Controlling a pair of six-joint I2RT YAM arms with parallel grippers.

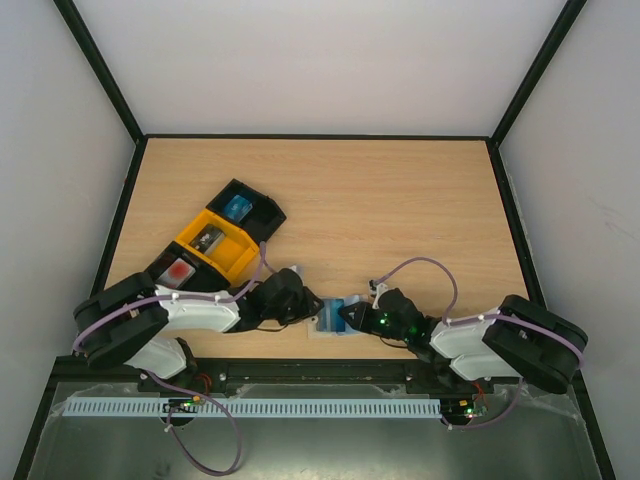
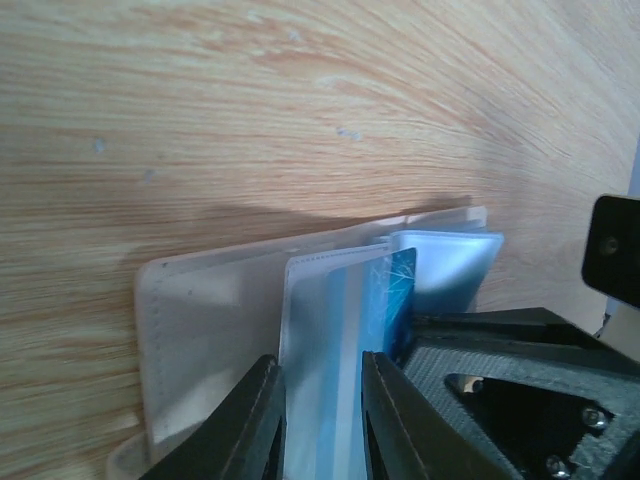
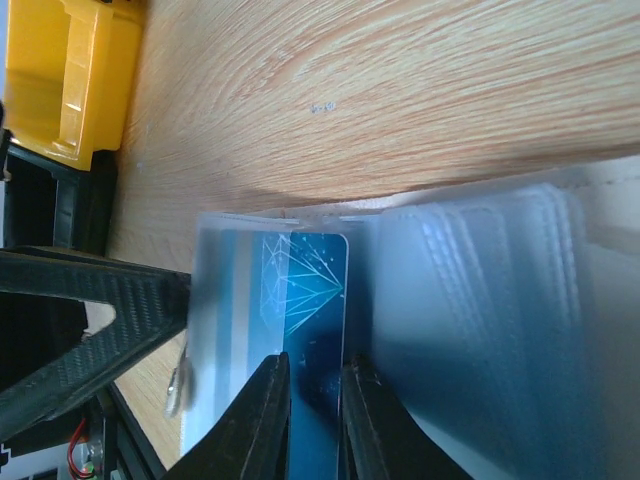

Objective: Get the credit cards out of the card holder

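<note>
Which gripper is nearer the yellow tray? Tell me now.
Left. The left gripper is between the yellow tray and the holder; the right gripper is on the holder's far side.

Overhead camera looks down on the whole table (image 1: 400, 210) from its near side (near edge along the frame's bottom). Both wrist cameras sit very close over the card holder (image 1: 330, 320), which is lower centre overhead.

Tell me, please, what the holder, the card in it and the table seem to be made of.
The holder: soft clear plastic sleeves, slightly frosted; layered edges show through. The card: probably stiff glossy plastic, blue with fine pale printed lines. The table: wood or wood-look laminate, matt; grain visible, which one is unclear.
</note>
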